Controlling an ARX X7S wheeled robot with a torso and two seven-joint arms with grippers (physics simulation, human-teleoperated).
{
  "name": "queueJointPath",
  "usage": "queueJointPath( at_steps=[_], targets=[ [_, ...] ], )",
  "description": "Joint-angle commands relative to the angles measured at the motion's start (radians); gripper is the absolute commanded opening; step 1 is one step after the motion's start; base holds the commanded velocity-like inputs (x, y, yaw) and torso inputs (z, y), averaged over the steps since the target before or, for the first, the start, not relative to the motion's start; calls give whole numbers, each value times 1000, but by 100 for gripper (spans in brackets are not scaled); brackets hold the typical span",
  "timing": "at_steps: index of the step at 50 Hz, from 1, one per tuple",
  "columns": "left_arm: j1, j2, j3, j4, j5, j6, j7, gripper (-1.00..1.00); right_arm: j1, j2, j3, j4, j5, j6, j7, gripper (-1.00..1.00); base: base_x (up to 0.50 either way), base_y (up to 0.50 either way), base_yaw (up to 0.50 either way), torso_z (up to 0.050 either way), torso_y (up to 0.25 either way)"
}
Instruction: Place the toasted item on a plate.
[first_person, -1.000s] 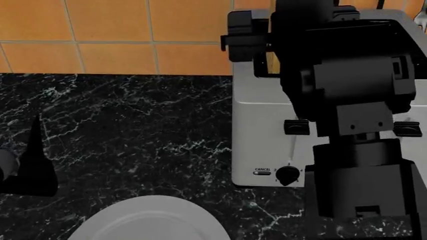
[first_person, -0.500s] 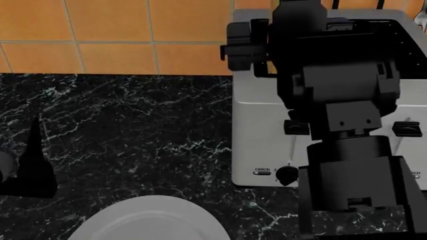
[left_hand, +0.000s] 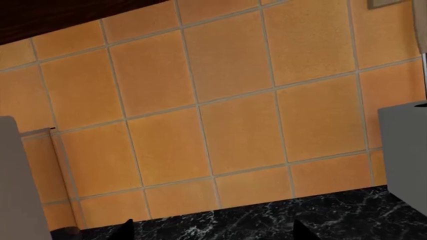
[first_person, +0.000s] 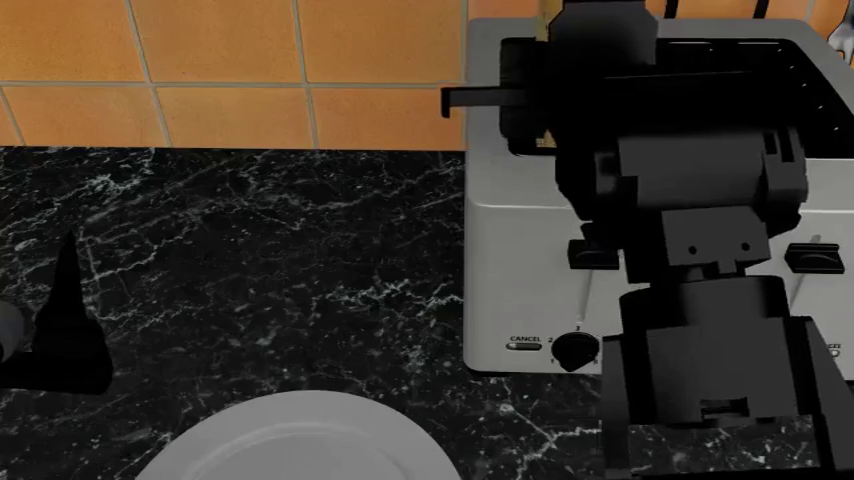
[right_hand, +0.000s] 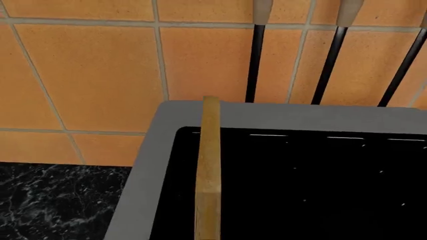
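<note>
Toast (right_hand: 210, 165) stands on edge in the toaster (first_person: 521, 250), upright, its thin crust edge turned to the right wrist camera and rising above the dark slot opening; in the head view only a sliver of tan shows beside the arm. Plate (first_person: 300, 440) lies on the worktop (first_person: 267, 250) at the near edge of the head view, well apart from the toaster's front left corner. Worktop: black stone with white veining. Behind it, a wall of orange tiles (left_hand: 233, 100) with pale grout; three dark utensil handles (right_hand: 255, 60) hang against the tiles behind the toaster. Toaster front carries a dial (first_person: 575, 349) and a button marked CANCEL.

Right claw (first_person: 514, 100) is over the toaster's left slot area, one finger projecting as a thin dark bar past the toaster's left wall; whether it is spread or closed on the toast cannot be told, since the arm covers it. Left claw (first_person: 60, 330) sits low at the worktop's left, its state likewise unclear.

Compared with half a second ago, the right claw's fingers look thinner in outline and lie further over the slot; plate and left claw are unchanged.
</note>
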Motion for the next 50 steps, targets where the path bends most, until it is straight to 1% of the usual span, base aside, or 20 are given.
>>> queueJointPath(
  at_steps=[1, 15, 25, 34, 41, 47, 50],
  targets=[
    [-4, -2, 2, 3, -4, -3, -2, 100, 13, 15, 12, -74, -3, 24, 22, -100, 0, 0, 0, 0, 0],
    [7, -6, -3, 6, -10, 3, -3, 100, 52, 32, 9, -165, 17, 95, 36, -100, 0, 0, 0, 0, 0],
    [12, -6, -6, 10, -14, 9, -5, 100, 50, 47, 8, -303, 44, 186, 56, -100, 0, 0, 0, 0, 1],
    [6, -11, -10, 21, -21, -4, -8, 100, 66, 39, 12, -481, 99, 319, 73, -100, 0, 0, 0, 0, 0],
    [5, -12, -7, 23, -21, -5, -11, 100, 41, 10, 32, -607, 154, 404, 90, -100, 0, 0, 0, 0, 0],
    [7, -14, -9, 26, -23, -8, -14, 100, 5, -18, 87, -733, 226, 510, 112, -100, 0, 0, 0, 0, 0],
    [7, -15, -12, 28, -25, -9, -15, 100, -2, -38, 122, -798, 281, 569, 146, -100, 0, 0, 0, 0, 0]
  ],
)
